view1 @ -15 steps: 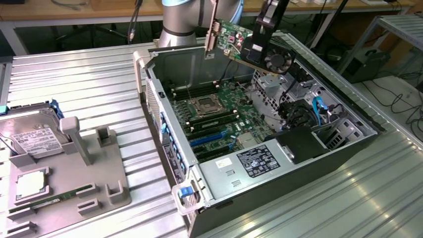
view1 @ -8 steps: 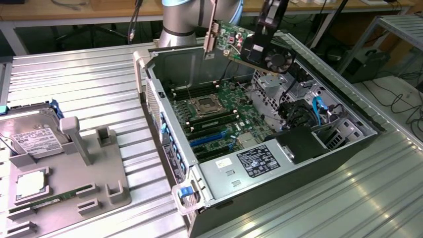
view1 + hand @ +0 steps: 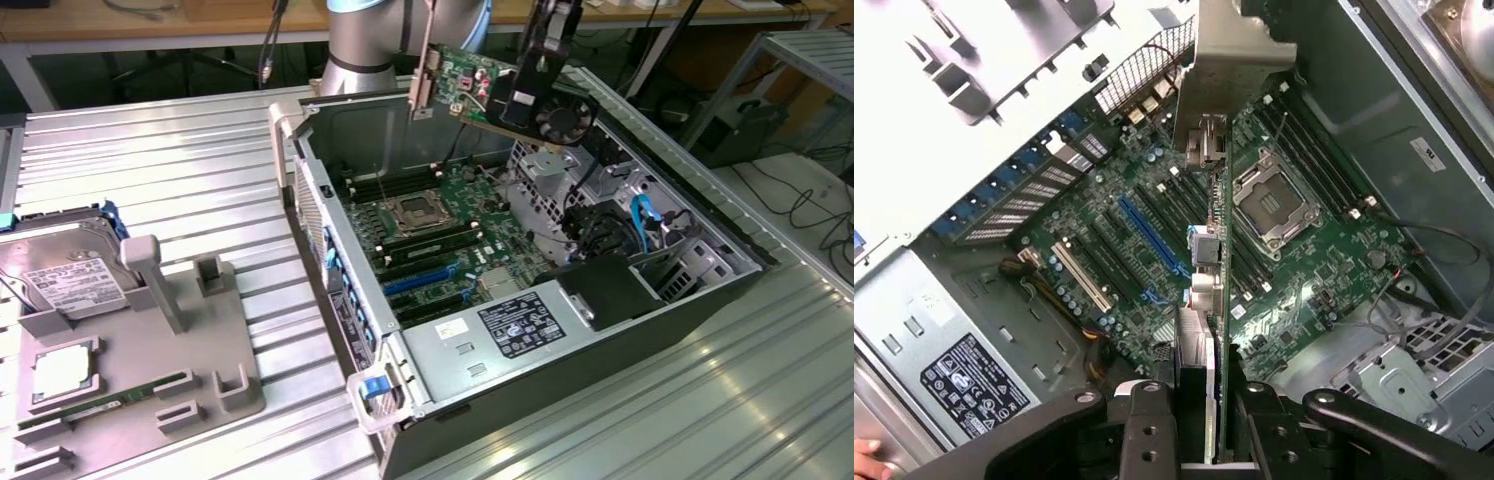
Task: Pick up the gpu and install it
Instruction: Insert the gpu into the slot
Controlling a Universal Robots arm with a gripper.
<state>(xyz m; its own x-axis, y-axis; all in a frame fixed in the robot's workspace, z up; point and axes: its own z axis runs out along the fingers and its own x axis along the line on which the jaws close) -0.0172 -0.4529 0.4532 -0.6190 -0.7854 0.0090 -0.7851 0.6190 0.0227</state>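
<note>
At one o'clock in your exterior view, the gpu [image 3: 514, 95], a flat card, shows green circuit board, black fan shroud and silver end bracket, in a matte black gripper [image 3: 541, 62]. At centre, your green motherboard [image 3: 441, 235] carries bright blue slots [image 3: 424, 280] beside black ones. A black label [image 3: 530, 323] with white print marks the silver-grey power supply [image 3: 461, 352] at five o'clock; blue cables [image 3: 645, 225] show at three. At nine o'clock, a white-labelled silver hard drive [image 3: 67, 280] tops a plain grey plastic holder [image 3: 200, 370] on your ribbed silver metal table [image 3: 174, 150].
</note>
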